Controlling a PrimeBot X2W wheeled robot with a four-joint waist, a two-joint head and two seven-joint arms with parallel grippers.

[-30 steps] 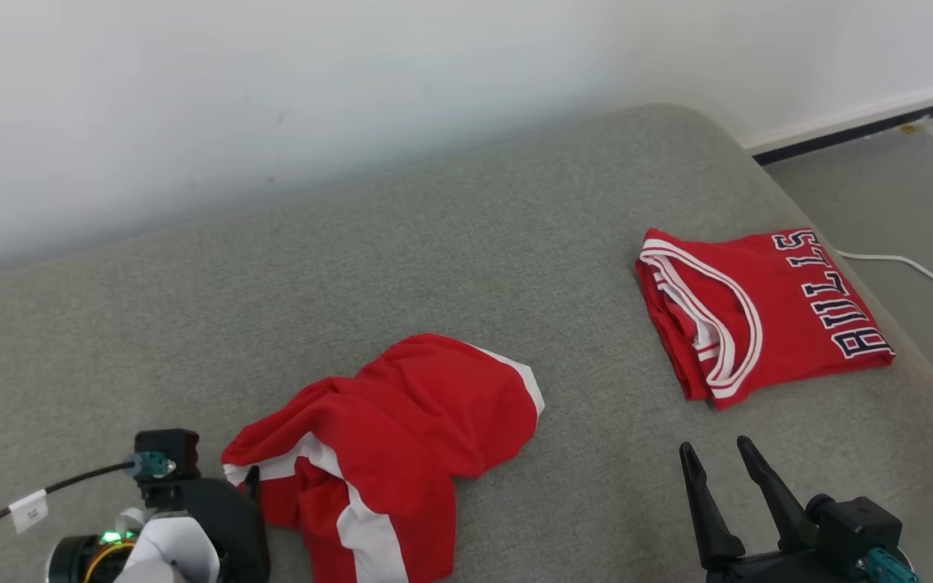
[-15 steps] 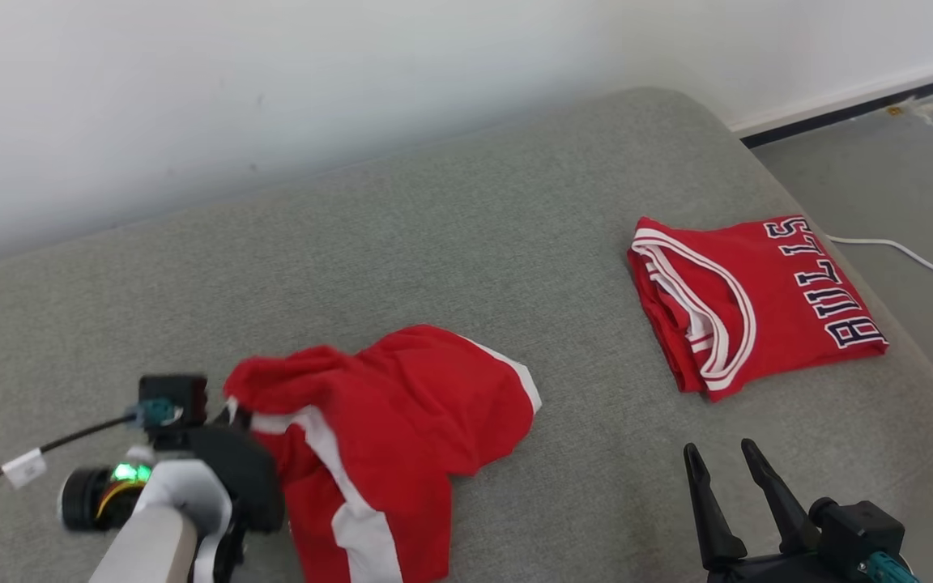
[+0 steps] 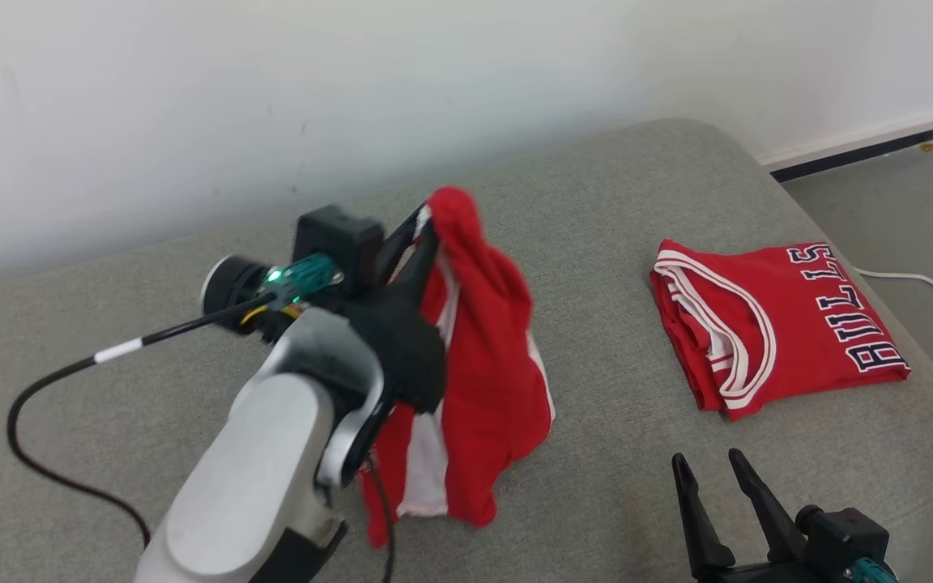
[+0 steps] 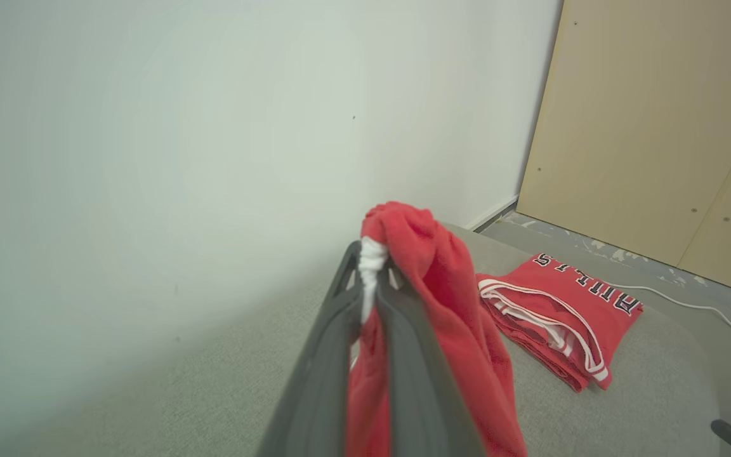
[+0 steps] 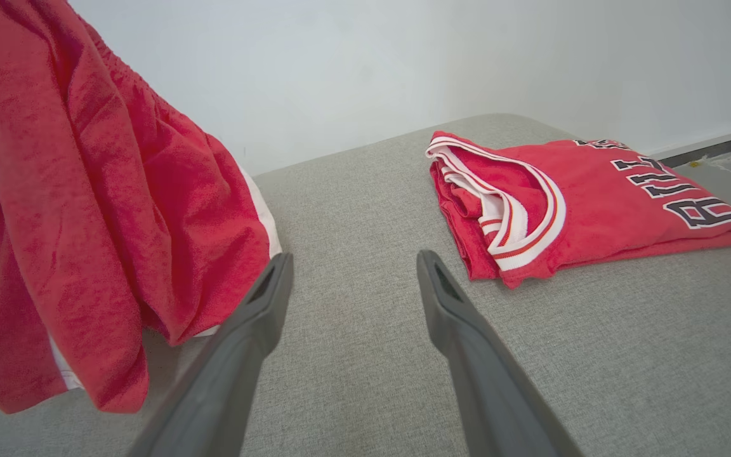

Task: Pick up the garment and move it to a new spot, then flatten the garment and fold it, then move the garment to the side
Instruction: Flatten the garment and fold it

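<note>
Over on the left, the left claw point(image 3: 426, 219) is pressed together on a bunched edge of the red garment point(image 3: 491, 340), white trim squeezed between its fingers; gripping at one high point lets the cloth hang in a long drape, so it can be carried rather than dragged across the grey sofa point(image 3: 596, 202); the lower hem is close to the seat, touching or not I can't tell; my read is we're in the pick-up-and-move step, with flattening and folding not yet begun. Moving right, the right claw point(image 3: 705, 465) sits low, fingers spread, nothing in them, likely waiting to take a second corner; further right a folded red jersey point(image 3: 790, 324) lies near the sofa's end, well apart, leaving the middle free for laying the garment out.
</note>
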